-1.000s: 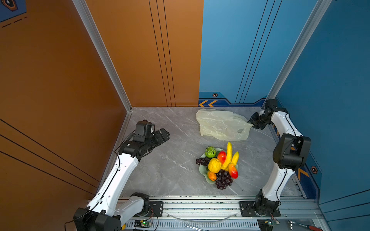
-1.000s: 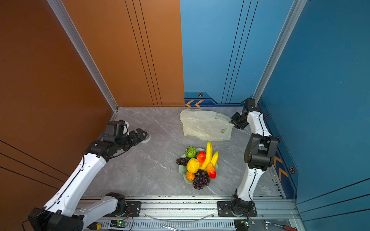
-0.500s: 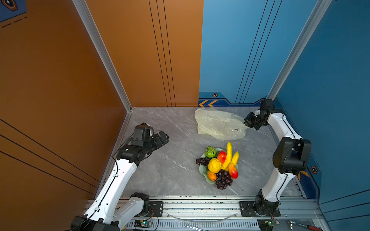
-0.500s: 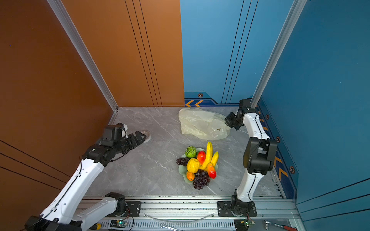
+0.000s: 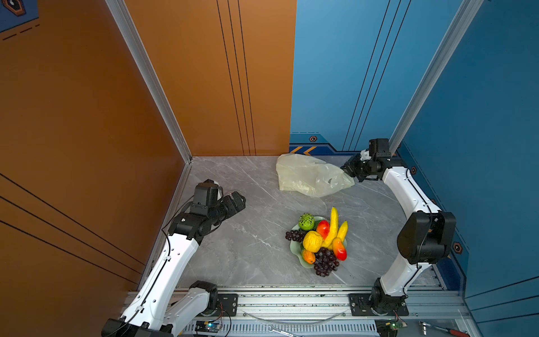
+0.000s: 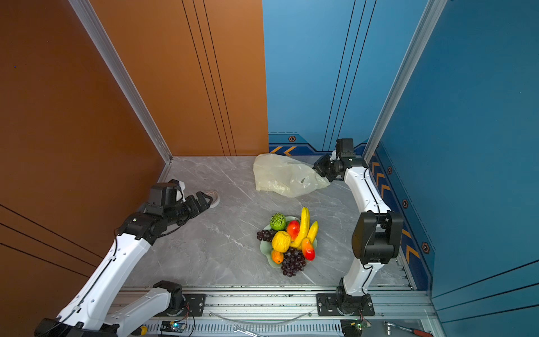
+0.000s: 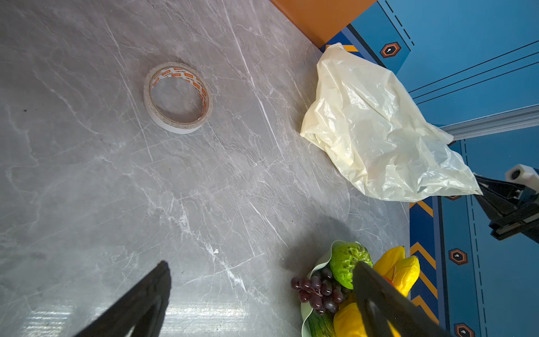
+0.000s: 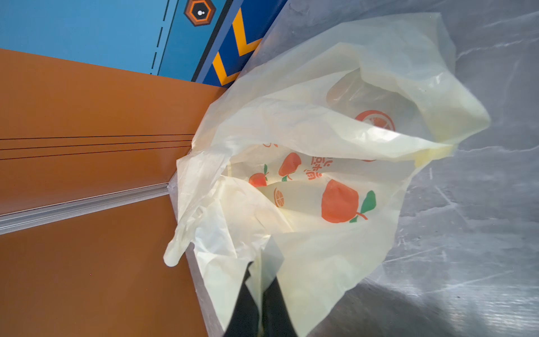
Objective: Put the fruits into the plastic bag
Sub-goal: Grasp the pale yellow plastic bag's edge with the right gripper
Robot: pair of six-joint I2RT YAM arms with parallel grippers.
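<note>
Bag (image 5: pixel 309 175) lies crumpled at the back of the worktop (image 5: pixel 248 251) in both top views. Its long axis runs across, and its right-hand corner is drawn to a point in the right fingers (image 5: pixel 350 171). The fruits (image 5: pixel 320 239) sit heaped on a green dish (image 5: pixel 294 249) nearer the front, well apart from the bag. The bananas (image 5: pixel 332 227) lie front to back, tips toward the bag. The left fingers (image 5: pixel 237 201) hang over the left side, away from both. In a top view a tape roll (image 6: pixel 213 196) shows just beyond them.

The left wrist view shows that roll whole, flat on bare worktop left of the orange wall (image 7: pixel 320 17) and the bag. The left fingers are spread wide with nothing between. One finger partly hides the green bumpy fruit (image 7: pixel 347 262); a grape bunch (image 7: pixel 318 289) lies beside it.

The right wrist view alone shows the bag's mouth gaping toward the camera, with orange fruit prints inside. The right fingers are pressed together on a fold of its rim.
</note>
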